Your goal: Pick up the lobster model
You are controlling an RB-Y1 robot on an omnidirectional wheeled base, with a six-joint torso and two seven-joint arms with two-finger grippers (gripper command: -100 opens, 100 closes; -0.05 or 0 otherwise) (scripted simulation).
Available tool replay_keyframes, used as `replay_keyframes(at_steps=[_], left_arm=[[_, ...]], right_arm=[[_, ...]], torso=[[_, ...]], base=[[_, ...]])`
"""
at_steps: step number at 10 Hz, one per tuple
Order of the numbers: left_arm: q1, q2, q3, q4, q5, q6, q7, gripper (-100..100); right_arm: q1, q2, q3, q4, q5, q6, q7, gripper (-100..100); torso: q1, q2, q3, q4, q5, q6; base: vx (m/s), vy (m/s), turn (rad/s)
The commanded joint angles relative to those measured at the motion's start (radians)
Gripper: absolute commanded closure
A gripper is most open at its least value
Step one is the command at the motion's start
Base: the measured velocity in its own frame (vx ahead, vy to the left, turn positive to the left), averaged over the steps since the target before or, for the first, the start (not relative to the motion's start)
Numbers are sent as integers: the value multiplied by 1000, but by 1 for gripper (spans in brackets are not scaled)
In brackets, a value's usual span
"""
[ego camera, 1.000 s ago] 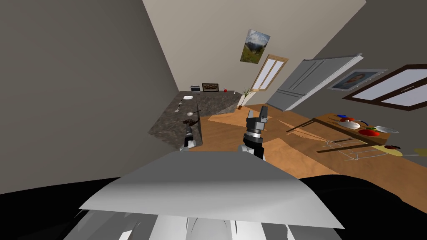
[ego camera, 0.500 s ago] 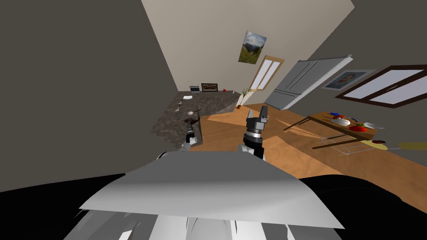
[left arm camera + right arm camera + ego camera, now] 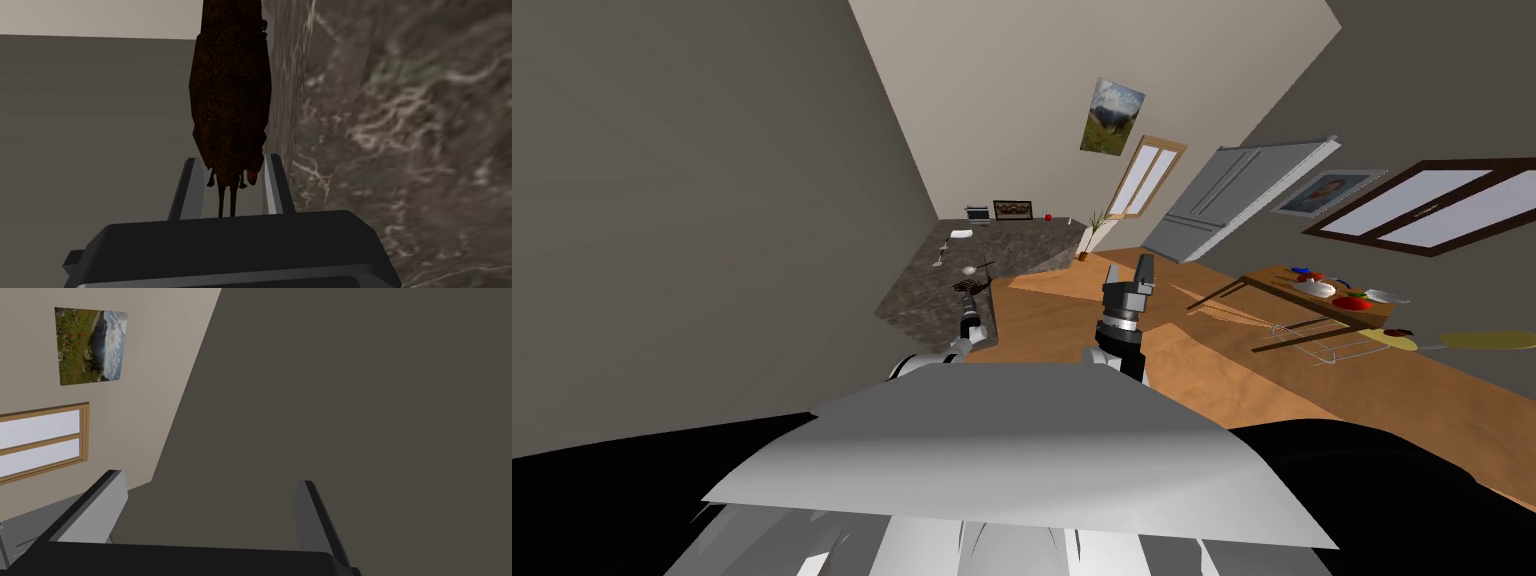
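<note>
Left gripper point(image 3: 232, 159) pinches the lobster model point(image 3: 230, 90) just beside the counter point(image 3: 400, 125) edge; you're likely at the lift step, so raise it clear of the counter

Lobster model point(image 3: 230, 100): dark red-brown shell, finely speckled, matt and grainy-looking.
Counter point(image 3: 425, 125): dark grey-brown stone look with pale veins, rough in pattern, no gloss.
Left claw point(image 3: 231, 159): smooth, matt light grey blades on a plain matt black body.
Right claw point(image 3: 207, 477): same smooth grey blades, same black body.
Floor point(image 3: 1212, 370): warm orange-brown wood grain, smooth.
</note>
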Motion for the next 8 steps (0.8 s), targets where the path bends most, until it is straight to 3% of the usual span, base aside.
replay_keyframes(at_steps=[1, 3, 4, 5, 6, 8], left_arm=[[0, 0, 0, 0, 0, 0, 0, 100], [0, 0, 0, 0, 0, 0, 0, 100], [0, 0, 0, 0, 0, 0, 0, 0], [50, -1, -11, -50, -36, 29, 28, 100], [47, -1, -11, -21, -36, 29, 28, 100], [66, -1, -11, -73, -36, 29, 28, 100]], right_arm=[[0, 0, 0, 0, 0, 0, 0, 0], [0, 0, 0, 0, 0, 0, 0, 0], [0, 0, 0, 0, 0, 0, 0, 0], [0, 0, 0, 0, 0, 0, 0, 0], [0, 0, 0, 0, 0, 0, 0, 0], [0, 0, 0, 0, 0, 0, 0, 0]], torso=[[0, 0, 0, 0, 0, 0], [0, -1, -1, 0, 0, 0], [0, -1, -1, 0, 0, 0], [0, -1, 0, 0, 0, 0], [-2, -4, -2, -1, 0, -1], [-1, -5, -3, -1, 0, 0]], base=[[0, 0, 0], [0, 0, 0], [0, 0, 0], [76, -31, 111], [101, -36, 67], [37, -12, -9]])
